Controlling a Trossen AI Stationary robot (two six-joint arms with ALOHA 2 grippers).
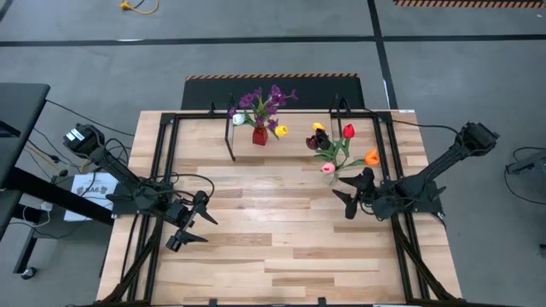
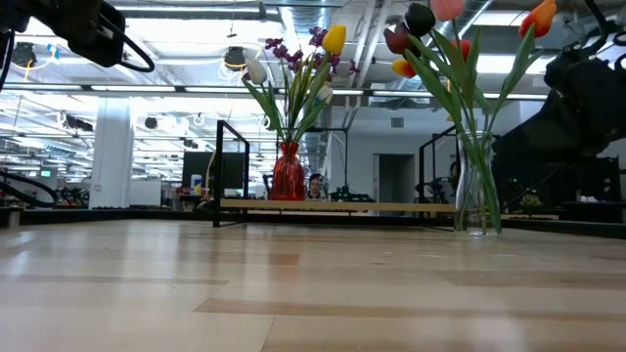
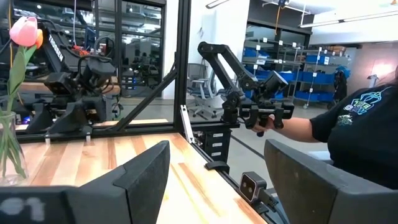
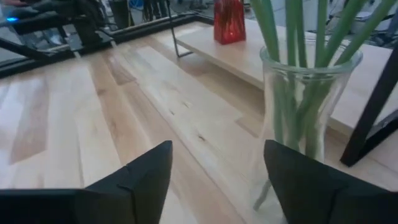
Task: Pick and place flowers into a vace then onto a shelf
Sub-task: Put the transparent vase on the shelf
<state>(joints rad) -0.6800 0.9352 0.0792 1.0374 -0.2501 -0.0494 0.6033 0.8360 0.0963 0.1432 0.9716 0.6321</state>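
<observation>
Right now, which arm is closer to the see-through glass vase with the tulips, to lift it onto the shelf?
Probably the right arm. Its open pincer sits just in front of the clear glass vase of tulips standing on the table. The left pincer, also open, waits far across the table, away from the light wooden shelf.

Grey concrete floor (image 1: 256,51) with black tape lines; ceiling strip lights (image 2: 176,88); blue storage racks (image 3: 323,68) beyond.

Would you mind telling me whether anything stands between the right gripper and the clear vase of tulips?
Nothing visible does. The right gripper is open and faces the clear glass vase of tulips across bare tabletop. The shelf, holding the red vase, lies beyond it.
</observation>
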